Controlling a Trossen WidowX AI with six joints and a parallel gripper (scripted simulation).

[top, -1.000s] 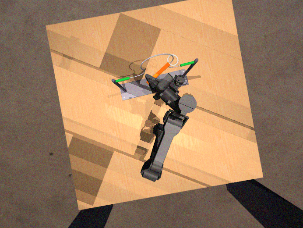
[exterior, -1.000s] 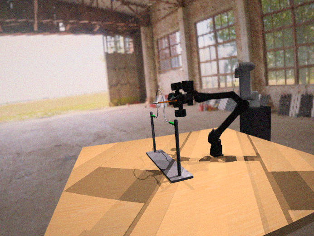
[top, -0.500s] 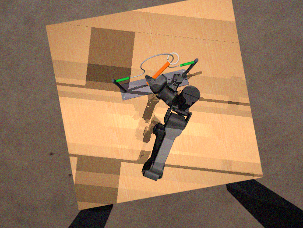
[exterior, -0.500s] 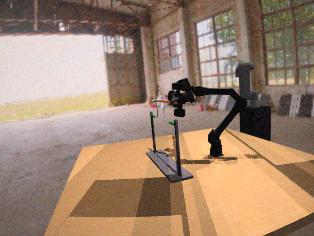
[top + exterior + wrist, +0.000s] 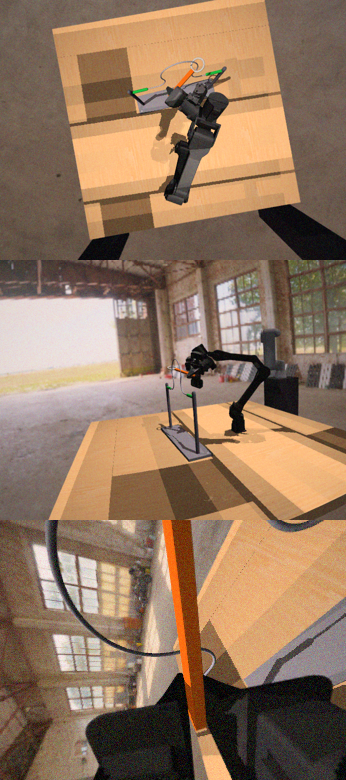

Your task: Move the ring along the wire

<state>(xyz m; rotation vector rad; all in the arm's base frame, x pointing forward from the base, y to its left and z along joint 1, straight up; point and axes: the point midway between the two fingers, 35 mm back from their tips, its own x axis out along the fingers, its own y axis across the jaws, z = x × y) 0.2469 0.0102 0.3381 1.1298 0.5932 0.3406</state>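
The white ring (image 5: pixel 204 64) (image 5: pixel 168 367) is up at the thin grey wire (image 5: pixel 173 64) (image 5: pixel 180 380) (image 5: pixel 80 615), high on the right post's side in the top view. The wire appears to pass through it; touching cannot be told. My gripper (image 5: pixel 172 91) (image 5: pixel 192 375) (image 5: pixel 185 676) is shut on the orange handle (image 5: pixel 185 79) (image 5: pixel 181 371) (image 5: pixel 186 610) near its end away from the ring. One green part (image 5: pixel 140 90) (image 5: pixel 189 395) is beside the left post; the other green part (image 5: pixel 214 72) (image 5: pixel 168 387) is beside the right post. The ring is out of the wrist view.
The left post (image 5: pixel 137 98) (image 5: pixel 195 422) and right post (image 5: pixel 216 77) (image 5: pixel 168 408) stand on a grey base plate (image 5: pixel 151 106) (image 5: pixel 179 440). The gripper is above and on the robot's side of the plate. The arm reaches in from the robot's base behind it.
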